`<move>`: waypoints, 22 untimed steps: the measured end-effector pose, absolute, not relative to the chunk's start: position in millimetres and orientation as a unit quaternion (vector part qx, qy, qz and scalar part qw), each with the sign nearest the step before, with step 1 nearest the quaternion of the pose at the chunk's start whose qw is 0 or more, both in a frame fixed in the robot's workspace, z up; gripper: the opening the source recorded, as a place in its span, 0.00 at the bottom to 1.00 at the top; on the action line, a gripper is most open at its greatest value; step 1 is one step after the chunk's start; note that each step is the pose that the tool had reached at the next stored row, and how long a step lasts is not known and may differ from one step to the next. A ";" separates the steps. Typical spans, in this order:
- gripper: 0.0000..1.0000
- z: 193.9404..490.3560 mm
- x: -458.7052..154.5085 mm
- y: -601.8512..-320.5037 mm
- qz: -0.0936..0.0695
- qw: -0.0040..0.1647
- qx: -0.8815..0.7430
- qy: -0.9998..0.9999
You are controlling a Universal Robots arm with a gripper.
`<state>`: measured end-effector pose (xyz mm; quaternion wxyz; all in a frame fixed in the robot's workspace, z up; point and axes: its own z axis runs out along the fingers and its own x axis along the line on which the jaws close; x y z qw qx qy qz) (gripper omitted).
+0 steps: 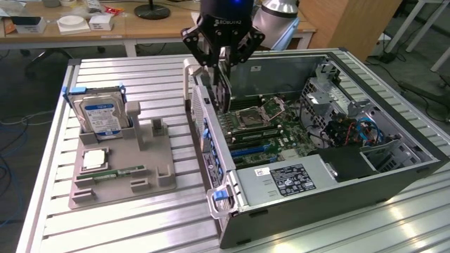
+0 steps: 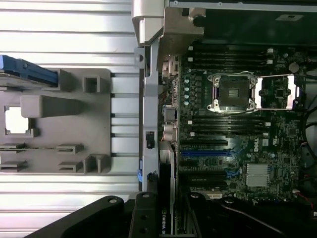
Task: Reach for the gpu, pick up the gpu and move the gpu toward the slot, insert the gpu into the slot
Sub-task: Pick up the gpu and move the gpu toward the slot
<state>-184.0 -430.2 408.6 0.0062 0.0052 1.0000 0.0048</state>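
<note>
The black two-fingered gripper [image 1: 223,59] is clamped partway closed on the thin black rectangular gpu card [image 1: 224,89]. The card hangs on edge beneath it, over the green motherboard [image 1: 281,132] inside the open grey metal computer case [image 1: 351,179]. The long blue plastic slot [image 2: 205,153] lies below the card, seemingly untouched. Beside the case, a grey moulded tray [image 1: 162,168] holds an upright blue-labelled silver hard drive [image 1: 102,113] and a small green memory stick [image 1: 119,172].

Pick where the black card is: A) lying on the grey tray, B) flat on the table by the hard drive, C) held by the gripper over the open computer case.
C: the gripper is shut on the card, which hangs over the green board in the open case.
</note>
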 end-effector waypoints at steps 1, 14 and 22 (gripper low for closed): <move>0.26 408.4 -181.0 -430.2 0.005 0.006 0.005 1.000; 0.26 406.8 -127.9 -430.2 0.005 0.006 0.005 1.000; 0.26 406.0 -94.1 -430.3 0.005 0.006 0.005 1.000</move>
